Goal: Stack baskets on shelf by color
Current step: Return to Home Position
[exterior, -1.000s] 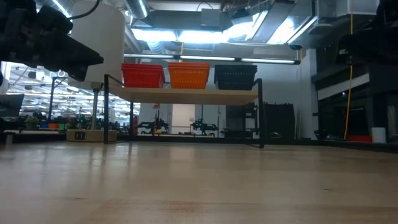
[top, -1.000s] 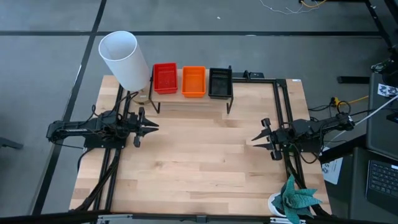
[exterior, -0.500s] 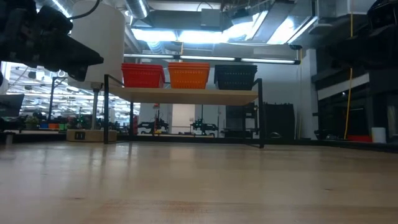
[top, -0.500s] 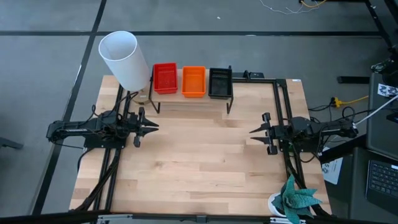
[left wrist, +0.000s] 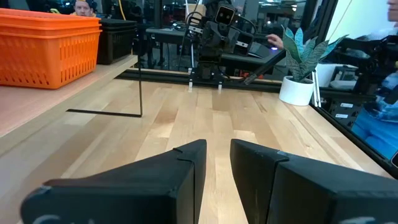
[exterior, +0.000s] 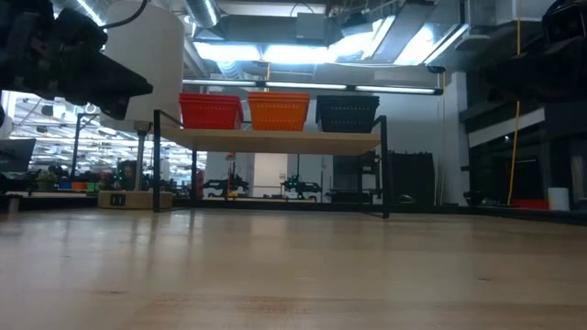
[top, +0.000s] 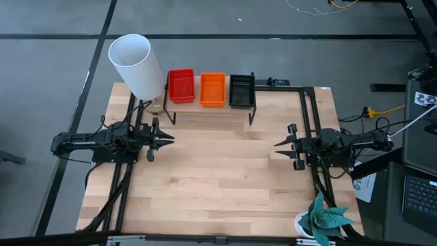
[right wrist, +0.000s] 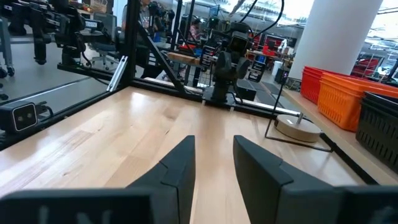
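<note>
The left gripper (top: 171, 139) hangs over the counter (top: 218, 191) in front of the shelf (exterior: 275, 140), toward its red end. Its fingers stand a narrow gap apart with nothing between them, and the right gripper (top: 276, 145), slightly wider open and empty, faces it from just past the shelf's black end. On the shelf the baskets stand side by side as a red pile (top: 181, 85), an orange pile (top: 212, 89) and a black pile (top: 242, 91), though how many are in each cannot be counted. No basket shows off the shelf, so the sorting looks finished, and what is left seems only for the arms to settle at rest.
</note>
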